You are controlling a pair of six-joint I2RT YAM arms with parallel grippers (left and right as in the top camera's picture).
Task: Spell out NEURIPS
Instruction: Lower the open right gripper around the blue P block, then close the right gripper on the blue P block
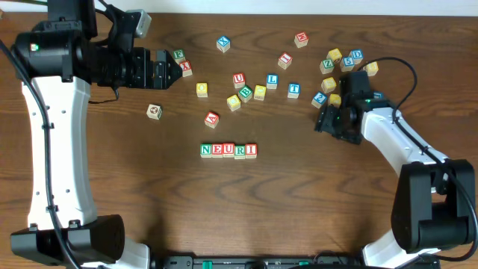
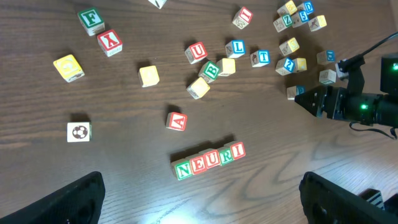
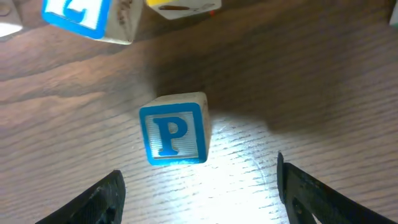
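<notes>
Overhead, left wrist share NEURI row; right close-up.

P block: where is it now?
The P block sits mid-frame in the right wrist view, just ahead of the open right gripper, near a blue-lettered block.

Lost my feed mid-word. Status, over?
Left gripper open, empty. Right gripper open above P cube, no grip yet. NEURI row laid; P, S missing. Neighbour cube near P, not touching.

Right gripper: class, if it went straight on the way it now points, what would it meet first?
Most likely the P cube, which lies centred just ahead of the right gripper, whose fingers stand open. How far off it is cannot be judged from the wrist view.
</notes>
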